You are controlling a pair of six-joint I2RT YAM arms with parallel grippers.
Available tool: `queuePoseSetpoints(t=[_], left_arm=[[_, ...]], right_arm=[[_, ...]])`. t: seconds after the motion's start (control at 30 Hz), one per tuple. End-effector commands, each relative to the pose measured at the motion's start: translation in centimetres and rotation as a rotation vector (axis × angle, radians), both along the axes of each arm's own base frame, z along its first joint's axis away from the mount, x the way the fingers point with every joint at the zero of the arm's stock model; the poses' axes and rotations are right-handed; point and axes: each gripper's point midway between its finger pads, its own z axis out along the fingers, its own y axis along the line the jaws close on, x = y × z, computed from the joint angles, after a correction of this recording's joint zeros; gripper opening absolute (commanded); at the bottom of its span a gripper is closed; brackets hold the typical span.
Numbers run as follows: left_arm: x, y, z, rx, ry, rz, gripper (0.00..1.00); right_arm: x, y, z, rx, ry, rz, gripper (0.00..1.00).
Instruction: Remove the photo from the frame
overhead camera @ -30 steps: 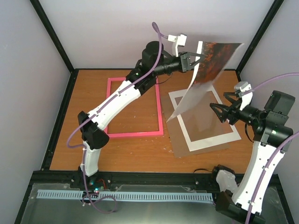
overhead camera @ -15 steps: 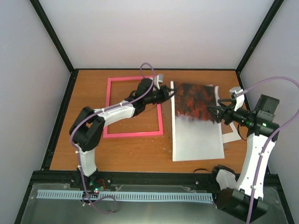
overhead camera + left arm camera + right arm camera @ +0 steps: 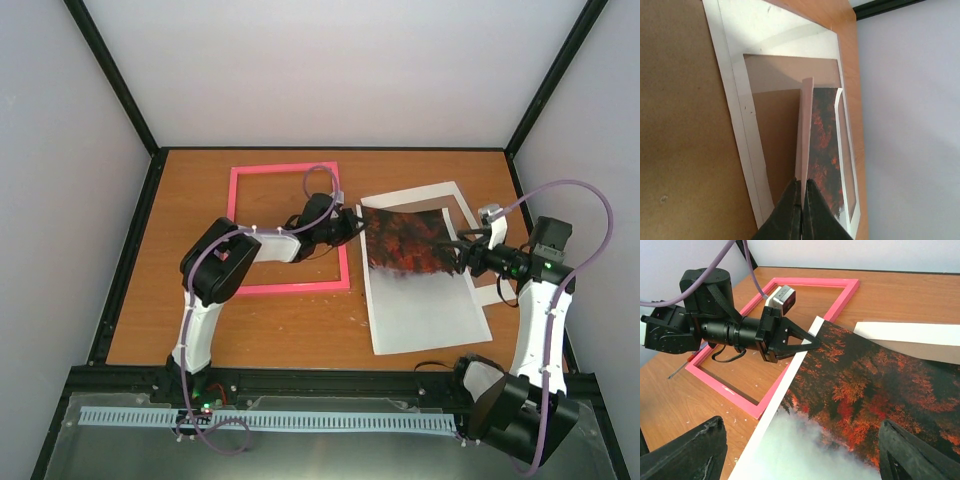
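Left gripper (image 3: 352,222): jaws pressed together on the left edge of the photo (image 3: 415,275), near its far corner. Right gripper (image 3: 458,250): jaws spread wide, high over the photo's right edge, gripping nothing.

Table (image 3: 150,300): brown wood.

Photo: on the table's right half, just right of the frame (image 3: 290,288). The red-black end is far and the pale end near.

Frame: pink, flat on the table, with the left arm (image 3: 270,240) reaching across its right side.

Mat (image 3: 420,192): white, partly under the photo's far end.
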Motion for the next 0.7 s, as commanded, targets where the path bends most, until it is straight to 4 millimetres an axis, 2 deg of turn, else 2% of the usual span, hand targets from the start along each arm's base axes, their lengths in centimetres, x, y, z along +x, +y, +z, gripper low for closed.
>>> queuePoseSetpoints(t=[0.0,0.13,0.27,0.37,0.5,0.67], left_arm=[[2.5,-0.5,2.8,-0.058,-0.084,0.049,0.01],[3.7,-0.3,2.8,-0.028,-0.107,0.063,0.02],[4.3,-0.3,2.2,0.01,-0.085,0.023,0.31],[4.3,0.8,2.6,0.049,-0.107,0.053,0.42],[4.3,2.2,3.8,0.102,-0.133,0.077,0.49],[4.2,4.0,6.6,0.201,-0.205,0.107,0.55]], right_arm=[[0.2,0.0,-0.1,-0.011,-0.039,0.012,0.8],[0.1,0.1,-0.2,-0.003,-0.032,0.015,0.8],[0.0,0.2,-0.3,0.007,-0.025,0.018,0.8],[0.1,0.1,-0.4,0.004,-0.023,0.015,0.8],[0.3,0.0,-0.6,0.008,-0.011,0.009,0.8],[0.8,-0.4,-0.9,-0.007,0.001,-0.013,0.8]])
